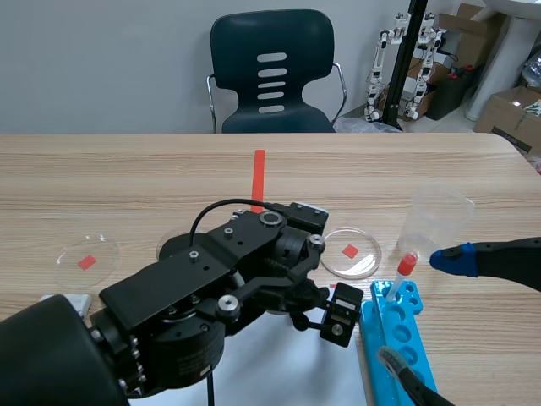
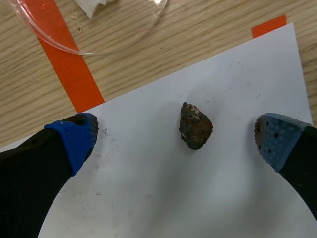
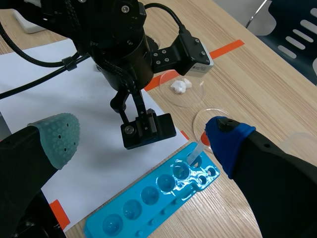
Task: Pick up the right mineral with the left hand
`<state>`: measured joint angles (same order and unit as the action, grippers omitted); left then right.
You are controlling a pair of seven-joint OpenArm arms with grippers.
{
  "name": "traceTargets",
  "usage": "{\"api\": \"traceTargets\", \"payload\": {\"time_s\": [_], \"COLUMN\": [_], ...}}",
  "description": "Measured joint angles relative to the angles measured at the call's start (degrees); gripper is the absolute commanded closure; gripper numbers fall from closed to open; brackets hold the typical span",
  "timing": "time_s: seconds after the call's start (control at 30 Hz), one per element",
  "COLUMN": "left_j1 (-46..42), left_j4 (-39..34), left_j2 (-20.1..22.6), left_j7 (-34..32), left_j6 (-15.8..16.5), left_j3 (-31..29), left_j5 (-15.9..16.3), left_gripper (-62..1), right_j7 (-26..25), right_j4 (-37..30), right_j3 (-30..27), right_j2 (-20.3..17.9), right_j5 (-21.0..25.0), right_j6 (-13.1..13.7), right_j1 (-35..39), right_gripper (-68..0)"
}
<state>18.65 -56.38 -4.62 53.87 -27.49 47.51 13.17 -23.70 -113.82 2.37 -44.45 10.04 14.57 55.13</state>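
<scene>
A dark reddish-brown mineral (image 2: 195, 125) lies on a white sheet of paper (image 2: 163, 198). My left gripper (image 2: 176, 135) hangs open above it, one blue-padded finger on each side, and neither pad touches the rock. In the scene view the bulky left arm (image 1: 220, 304) covers the paper's middle and hides both the mineral and its own fingers. My right gripper (image 3: 141, 136) stands open over the blue well tray (image 3: 153, 198) at the table's right, holding nothing.
A dropper with a red cap (image 1: 404, 272) leans in the blue well tray (image 1: 406, 338). A clear plastic cup (image 1: 435, 220) stands behind it. Petri dishes (image 1: 351, 252) (image 1: 87, 258) sit on the table; one ahead of the left gripper (image 2: 94, 25) holds white bits.
</scene>
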Motion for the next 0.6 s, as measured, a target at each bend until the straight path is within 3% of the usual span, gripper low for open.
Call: {"api": "traceTargets", "payload": {"time_s": [0.6], "left_j1": [1.8], "left_j4": [4.5], "left_j2": [-1.9], "left_j7": [0.1], "left_j6": [-0.4], "left_j3": [0.0], "left_j5": [2.3], "left_gripper": [-62.3], "right_j7": [0.0], "right_j4": [0.0], "right_j3": [0.0], "right_j2": [0.0], "right_j5": [0.0], "right_j6": [0.0], "right_j1": [0.0], "right_gripper": [-52.9]}}
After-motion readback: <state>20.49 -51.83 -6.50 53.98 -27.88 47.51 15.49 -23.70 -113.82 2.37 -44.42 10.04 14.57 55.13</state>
